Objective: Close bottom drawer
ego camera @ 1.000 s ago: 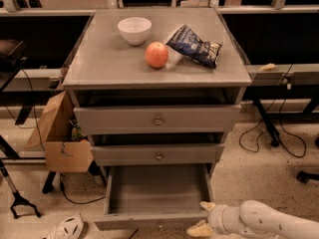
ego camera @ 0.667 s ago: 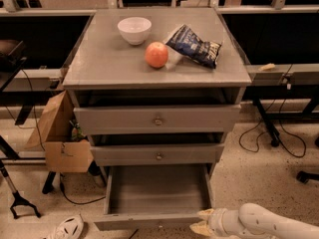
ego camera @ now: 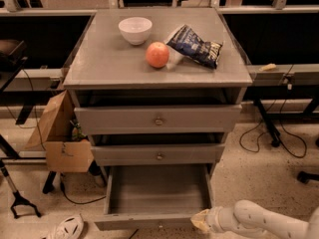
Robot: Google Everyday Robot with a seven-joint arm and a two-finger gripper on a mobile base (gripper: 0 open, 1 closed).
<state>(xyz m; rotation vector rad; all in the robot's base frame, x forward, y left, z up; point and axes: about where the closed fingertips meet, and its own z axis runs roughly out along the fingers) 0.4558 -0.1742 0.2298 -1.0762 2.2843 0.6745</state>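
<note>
Camera view looks down from the near side onto a grey cabinet (ego camera: 107,66) with 3 drawers, standing on a speckled floor. On its flat top, a white bowl (ego camera: 135,30) sits toward the far left. A round red-orange fruit (ego camera: 157,54) lies near the middle, just beside a dark blue snack bag (ego camera: 194,45) on its right.

The top drawer (ego camera: 199,118) and the middle drawer (ego camera: 124,154) each have a small round knob at the centre of the front, with a dark gap showing above each panel. The bottom drawer (ego camera: 157,190), lowest of the 3, is pulled far out toward the camera. Its shallow grey inside is open to view and its front panel runs along the near edge of the scene.

The robot's pale arm (ego camera: 264,220) comes in from the lower right corner. The gripper (ego camera: 202,220), with a yellowish tip, is at the right end of the bottom drawer's front panel, touching or almost touching that corner. It is nearly closed, and it has no visible hold on anything.

Left of the cabinet, a brown cardboard box (ego camera: 60,141) stands with 1 flap up. A white shoe (ego camera: 65,228) lies on the floor at the near left. Black cables (ego camera: 271,146) loop across the floor on the right.
</note>
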